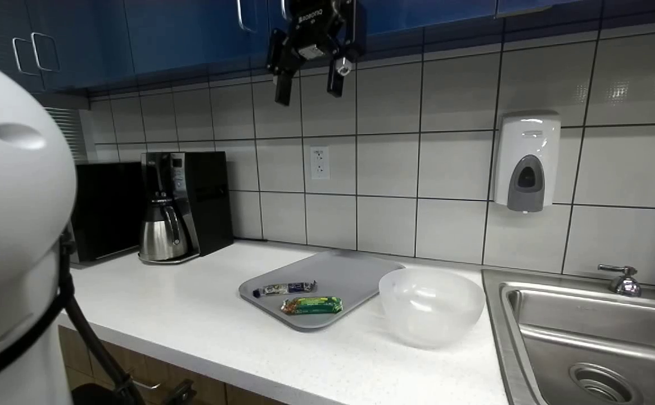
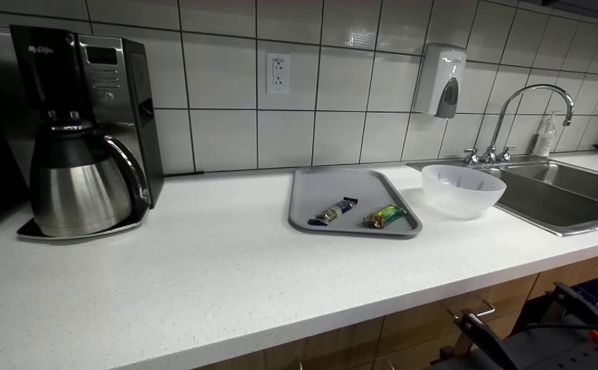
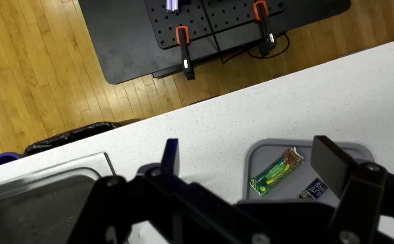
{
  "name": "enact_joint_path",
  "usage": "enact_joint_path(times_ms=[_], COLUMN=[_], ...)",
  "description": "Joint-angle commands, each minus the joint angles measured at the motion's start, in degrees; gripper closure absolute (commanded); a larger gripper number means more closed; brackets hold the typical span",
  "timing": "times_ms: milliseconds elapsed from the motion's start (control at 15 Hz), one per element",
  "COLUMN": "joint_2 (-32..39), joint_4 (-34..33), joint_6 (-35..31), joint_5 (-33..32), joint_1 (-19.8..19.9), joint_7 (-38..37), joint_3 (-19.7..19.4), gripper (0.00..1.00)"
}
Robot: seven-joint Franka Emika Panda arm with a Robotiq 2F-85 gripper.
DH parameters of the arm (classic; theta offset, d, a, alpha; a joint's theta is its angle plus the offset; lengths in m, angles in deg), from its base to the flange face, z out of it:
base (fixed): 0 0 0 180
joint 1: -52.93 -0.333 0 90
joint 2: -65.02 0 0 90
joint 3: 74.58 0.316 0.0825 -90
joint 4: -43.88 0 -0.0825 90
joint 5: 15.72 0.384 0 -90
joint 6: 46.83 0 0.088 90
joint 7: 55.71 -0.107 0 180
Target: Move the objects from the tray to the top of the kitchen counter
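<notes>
Gripper [image 1: 309, 97] spread wide, I hang high above the white counter [image 1: 203, 292]. In an exterior view the grey tray [image 1: 355, 275] lies at six o'clock from me. On it, apart from each other, lie the green snack bar [image 1: 312, 305], at seven o'clock from the tray's middle, and the blue snack bar [image 1: 284, 289], at nine. Near the tray, toward three o'clock, stands the bowl [image 1: 433, 315], with the sink [image 1: 501, 315] beyond; toward ten stands the coffee maker [image 1: 209, 197].
</notes>
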Motion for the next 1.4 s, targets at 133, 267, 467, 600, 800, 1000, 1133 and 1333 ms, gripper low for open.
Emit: enact_joint_path(times_ms=[133, 267, 467, 600, 800, 1000, 1133, 1333], joint_2=[-0.98, -1.46, -1.83, -2.02, -2.16, -2.32, -2.34, -2.32], joint_4=[1.21, 2.37, 4.17, 5.60, 7.73, 10.21, 11.84, 14.46], joint_6=[-2.35, -4.26, -7.44, -9.43, -11.89, -14.93, -17.11, -21.13], joint_5=[-1.11, -1.18, -0.98, -0.87, -0.64, -0.48, -0.29, 0.19], joint_1=[0.66, 0.67, 0.66, 0.53, 0.23, -0.03, -0.10, -0.27], joint_7=[-1.35, -2.31, -3.59, -4.31, -4.97, -6.12, -7.34, -9.27], joint_3=[1.06, 1.51, 2.01, 2.49, 3.29, 4.35, 5.04, 5.92], gripper=[0.00, 0.00, 0.00, 0.00, 0.00, 0.00, 0.00, 0.00])
